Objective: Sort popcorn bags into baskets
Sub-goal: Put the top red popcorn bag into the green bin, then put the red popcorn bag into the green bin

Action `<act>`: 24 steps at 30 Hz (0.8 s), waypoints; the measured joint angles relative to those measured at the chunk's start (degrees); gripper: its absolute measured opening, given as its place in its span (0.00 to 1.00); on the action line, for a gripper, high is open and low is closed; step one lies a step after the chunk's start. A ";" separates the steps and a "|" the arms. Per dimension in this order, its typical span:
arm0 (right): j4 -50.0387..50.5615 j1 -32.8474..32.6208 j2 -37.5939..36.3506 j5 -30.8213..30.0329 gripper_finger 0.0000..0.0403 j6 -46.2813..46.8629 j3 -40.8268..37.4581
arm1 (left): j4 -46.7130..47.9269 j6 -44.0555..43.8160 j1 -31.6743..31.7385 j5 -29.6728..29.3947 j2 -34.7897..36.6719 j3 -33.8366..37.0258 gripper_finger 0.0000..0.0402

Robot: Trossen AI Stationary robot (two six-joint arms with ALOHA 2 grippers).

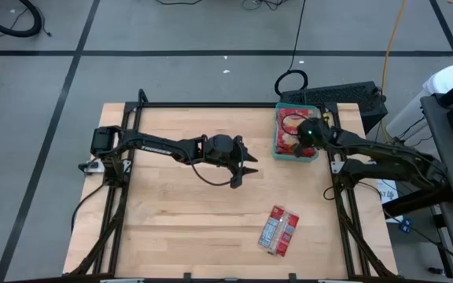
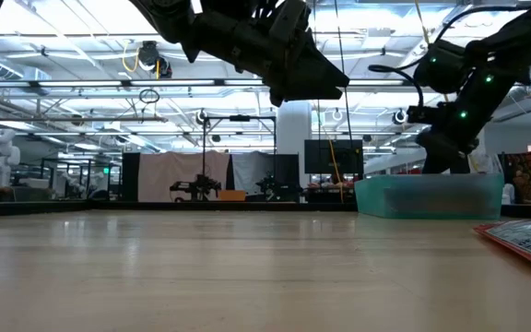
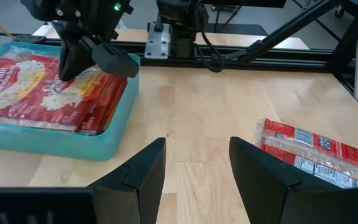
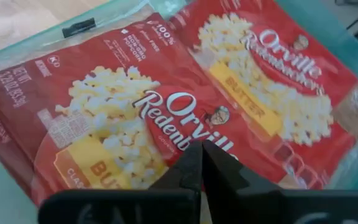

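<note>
Hovering just over the shallow teal-green plastic tray, the right gripper is seen with its two dark fingers pressed together and nothing clamped between them. Directly beneath its tips lies a flat red popcorn packet with a cream-yellow popcorn picture, and just beside that, partly overlapping, a second red packet of the same print; both rest inside the tray, whose pale teal wall is seen around them. From the left wrist view the same tray is shown with the right gripper standing above the packets.

Farther out from the right gripper, toward the middle of the wooden table, the left gripper is held above bare wood with its fingers apart and empty. Well apart from both grippers, near the table's front edge, a single red packet with silvery-blue panels is left unsorted.

Risks are judged as follows. With the fingers closed so near the glossy film, a packet could be snagged or dragged if the right gripper is lifted at a slant, and the overlapping bag could be tipped over the low wall. The remaining packet lies flat by itself, so it might be slid away instead of gripped.
</note>
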State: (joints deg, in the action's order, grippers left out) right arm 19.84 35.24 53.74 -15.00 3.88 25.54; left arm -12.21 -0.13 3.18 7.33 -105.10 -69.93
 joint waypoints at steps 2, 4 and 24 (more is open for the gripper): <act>-1.26 0.00 0.56 0.04 0.00 -1.53 0.00 | 0.00 0.43 0.07 -0.02 0.00 0.00 0.45; -1.48 0.00 0.33 0.09 0.01 -2.82 0.00 | 0.00 0.65 0.07 -0.02 0.00 0.00 0.45; -2.06 -14.24 -18.72 15.19 0.01 8.38 3.23 | -2.59 -0.34 -8.25 -2.71 -0.81 0.01 0.45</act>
State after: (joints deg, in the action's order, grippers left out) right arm 17.78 21.00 35.02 0.19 12.26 28.77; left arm -14.80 -0.46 -5.07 4.62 -105.91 -69.92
